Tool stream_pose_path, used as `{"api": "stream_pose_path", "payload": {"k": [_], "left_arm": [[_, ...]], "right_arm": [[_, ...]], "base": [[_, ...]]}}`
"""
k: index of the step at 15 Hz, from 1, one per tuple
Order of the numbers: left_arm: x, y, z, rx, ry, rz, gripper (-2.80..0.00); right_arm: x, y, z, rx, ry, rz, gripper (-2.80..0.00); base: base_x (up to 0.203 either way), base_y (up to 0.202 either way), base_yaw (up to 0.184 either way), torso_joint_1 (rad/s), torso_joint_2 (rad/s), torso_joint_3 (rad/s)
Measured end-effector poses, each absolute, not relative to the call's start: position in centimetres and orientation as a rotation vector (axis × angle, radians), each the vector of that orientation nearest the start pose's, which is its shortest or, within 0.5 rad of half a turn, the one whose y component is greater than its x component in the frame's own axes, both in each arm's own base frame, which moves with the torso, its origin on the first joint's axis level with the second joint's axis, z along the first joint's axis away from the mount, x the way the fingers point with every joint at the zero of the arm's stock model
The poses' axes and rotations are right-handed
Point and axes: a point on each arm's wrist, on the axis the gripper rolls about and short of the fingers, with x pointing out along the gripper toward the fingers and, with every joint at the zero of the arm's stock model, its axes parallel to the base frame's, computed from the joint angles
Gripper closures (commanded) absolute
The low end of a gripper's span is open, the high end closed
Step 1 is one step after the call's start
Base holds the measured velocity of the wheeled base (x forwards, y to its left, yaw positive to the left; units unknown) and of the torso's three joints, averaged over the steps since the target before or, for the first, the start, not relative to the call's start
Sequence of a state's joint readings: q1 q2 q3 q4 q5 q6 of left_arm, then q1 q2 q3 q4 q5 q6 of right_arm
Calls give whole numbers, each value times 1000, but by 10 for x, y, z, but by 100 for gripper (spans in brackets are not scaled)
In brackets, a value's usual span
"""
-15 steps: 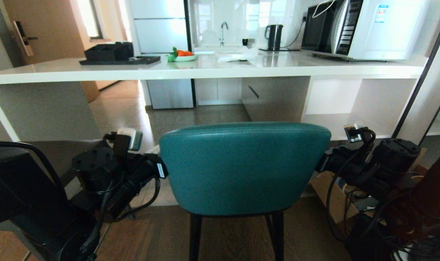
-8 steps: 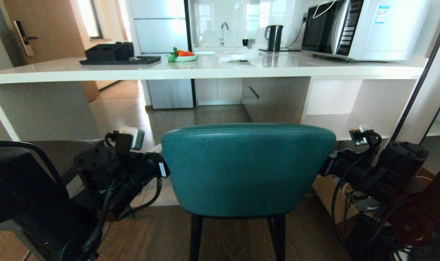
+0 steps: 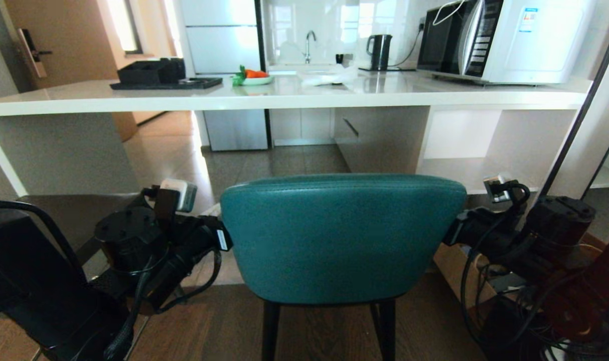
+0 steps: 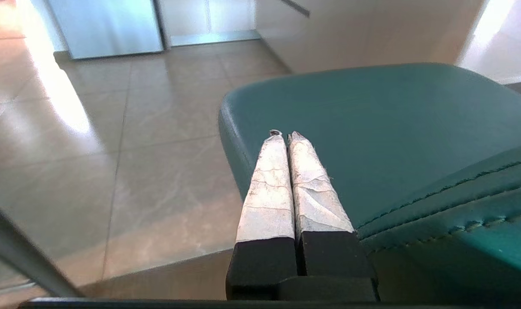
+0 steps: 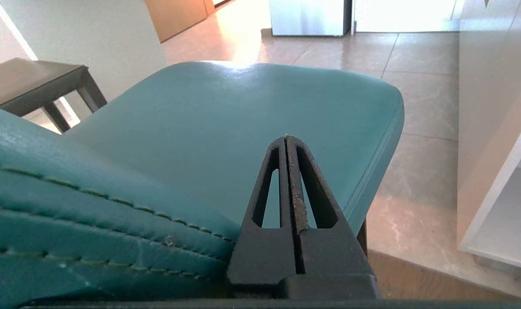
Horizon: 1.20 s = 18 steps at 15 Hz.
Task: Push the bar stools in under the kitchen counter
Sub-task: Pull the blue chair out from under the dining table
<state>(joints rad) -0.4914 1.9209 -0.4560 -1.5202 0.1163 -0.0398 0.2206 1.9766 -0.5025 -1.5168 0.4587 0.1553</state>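
The teal stool (image 3: 342, 235) fills the lower middle of the head view, its rounded back toward the robot and its seat pointing away, toward the white table (image 3: 284, 98) that runs across the upper part of the frame. The relation that matters is this straight line: robot, backrest, seat, then the open bay under the table, so a push goes directly up the frame. The two arms flank the backrest, one at each end. The left pincer (image 4: 285, 136) has its taped fingers pressed together, holding nothing, and reaches past the left end of the backrest over the near corner of the seat. The right pincer (image 5: 286, 138) is likewise closed and empty, lying over the seat by the right end of the backrest. Neither arm is clearly nearer; they look evenly placed, which should keep the stool from slewing. Whether the arms actually bear against the backrest ends I cannot be sure, since the contact is hidden behind the upholstery. The stool stands well short of the table, with bare tiled floor (image 3: 264, 163) between them, so in my judgement most of the push is yet to come. A dark stool (image 5: 33, 86) shows at the upper left of the right wrist view, beside the white end panel.
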Motion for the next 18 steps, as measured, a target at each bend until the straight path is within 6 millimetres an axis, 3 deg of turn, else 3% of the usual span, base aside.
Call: {"api": "stream_pose_path", "payload": {"k": [11, 18], "left_arm": [[262, -113, 135, -71, -90, -281, 0], [251, -85, 128, -57, -37, -205, 0]], "right_arm": [[286, 61, 131, 146, -41, 658, 0], [283, 14, 128, 140, -17, 599, 0]], "base": [[0, 0, 0, 0, 0, 0], [0, 0, 0, 0, 0, 0]]}}
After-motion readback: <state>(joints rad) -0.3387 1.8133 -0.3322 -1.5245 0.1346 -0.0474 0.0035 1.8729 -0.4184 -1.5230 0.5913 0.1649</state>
